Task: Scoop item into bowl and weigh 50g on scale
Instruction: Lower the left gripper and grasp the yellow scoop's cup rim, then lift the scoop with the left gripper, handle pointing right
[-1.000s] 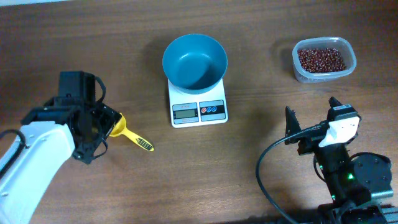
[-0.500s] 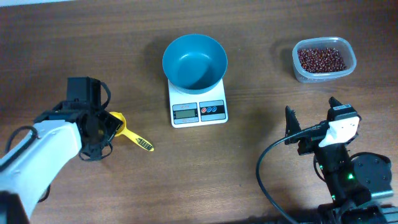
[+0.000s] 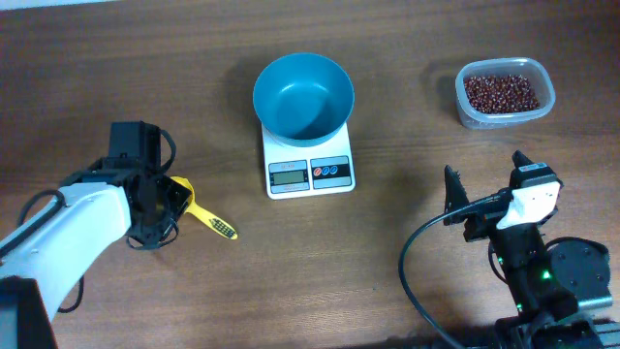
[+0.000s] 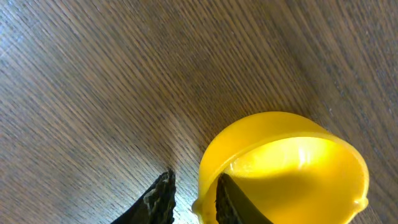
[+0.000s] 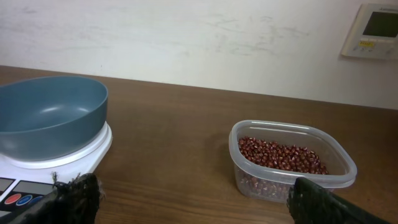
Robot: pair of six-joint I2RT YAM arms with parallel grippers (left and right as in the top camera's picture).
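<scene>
The yellow scoop (image 3: 208, 215) lies on the table at the left, its cup (image 4: 286, 162) empty. My left gripper (image 3: 167, 199) (image 4: 194, 180) straddles the cup's rim, one finger inside and one outside. The jaws are narrow, with a sliver of table showing between the outer finger (image 4: 160, 199) and the wall. The teal bowl (image 3: 303, 94) (image 5: 50, 115) stands empty on the white scale (image 3: 310, 174) (image 5: 62, 158). The reddish-brown beans (image 3: 500, 92) (image 5: 280, 155) fill a clear tub. My right gripper (image 3: 484, 170) (image 5: 199, 202) hovers open and empty at the front right.
The clear plastic tub (image 3: 542, 107) (image 5: 242, 134) stands at the back right, beyond my right gripper. A pale wall with a small white panel (image 5: 376, 31) rises behind the table's far edge. Black cable (image 3: 412, 262) loops by the right arm's base.
My left gripper has shifted slightly towards the scoop's cup and its jaws have narrowed around the rim. The right arm, bowl, scale and tub have not moved.
</scene>
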